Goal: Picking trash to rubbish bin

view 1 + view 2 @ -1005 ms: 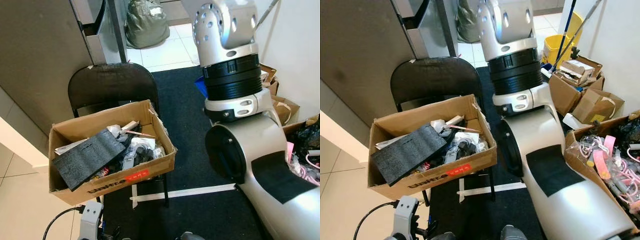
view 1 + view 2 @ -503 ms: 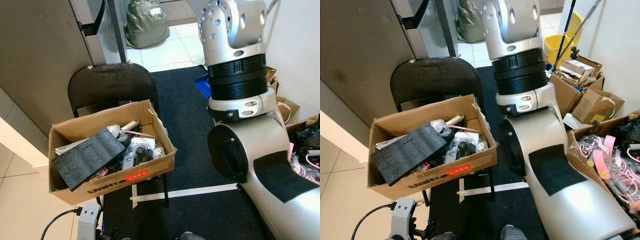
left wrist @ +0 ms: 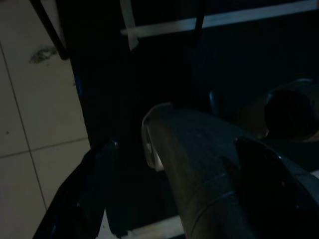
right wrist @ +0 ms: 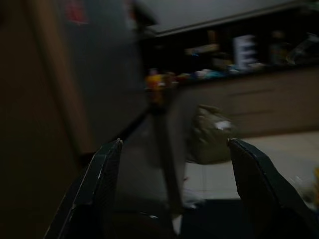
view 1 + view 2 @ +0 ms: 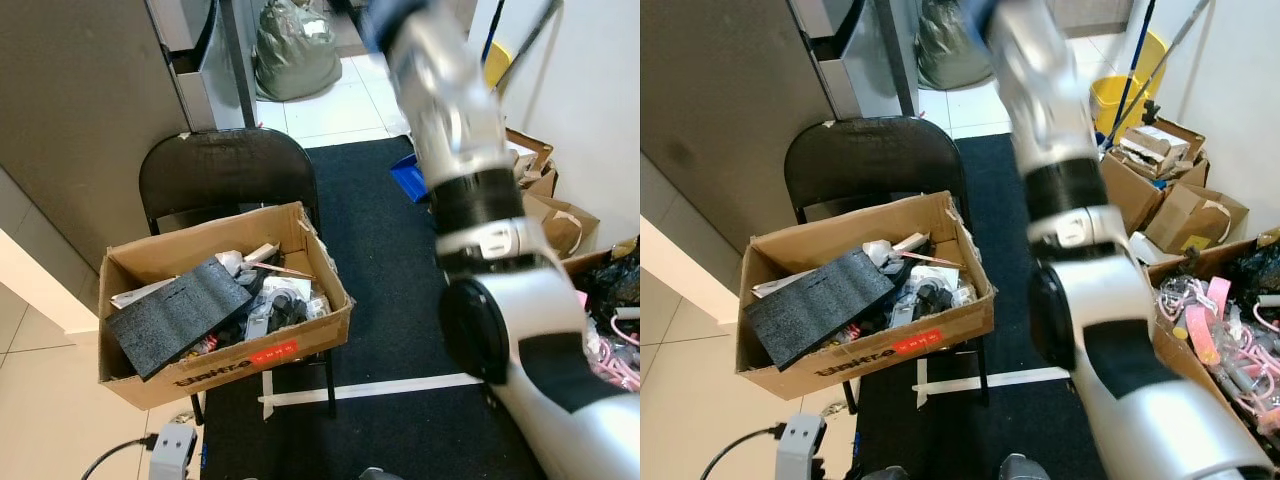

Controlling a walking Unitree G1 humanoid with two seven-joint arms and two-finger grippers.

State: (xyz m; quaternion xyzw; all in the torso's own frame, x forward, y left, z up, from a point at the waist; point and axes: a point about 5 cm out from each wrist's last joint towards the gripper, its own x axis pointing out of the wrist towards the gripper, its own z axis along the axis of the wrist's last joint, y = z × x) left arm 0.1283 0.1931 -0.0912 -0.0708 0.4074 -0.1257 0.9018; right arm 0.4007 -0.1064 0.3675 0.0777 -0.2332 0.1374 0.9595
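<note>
Left eye view, cardboard box [image 5: 318,325] of trash on chair [image 5: 225,170], red label unreadable

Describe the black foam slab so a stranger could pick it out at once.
Find the black folding chair with the open cardboard box on its seat. The black foam slab leans over the box's left half, the one big, flat, dark piece among small mixed scraps.

- A black folding chair [image 5: 225,170] stands half on the dark mat [image 5: 370,250], half on the pale floor tiles [image 5: 40,420].
- On its seat sits an open cardboard box [image 5: 225,355] crammed with trash, a flat black foam slab [image 5: 175,312] lying on top.
- A strip of white tape [image 5: 370,387] runs across the mat, under the chair.
- Off to the right, more cardboard boxes [image 5: 1160,185] sit on the floor beside the mat.
- Farther back, an olive bag [image 5: 292,50] rests on the tiles.
</note>
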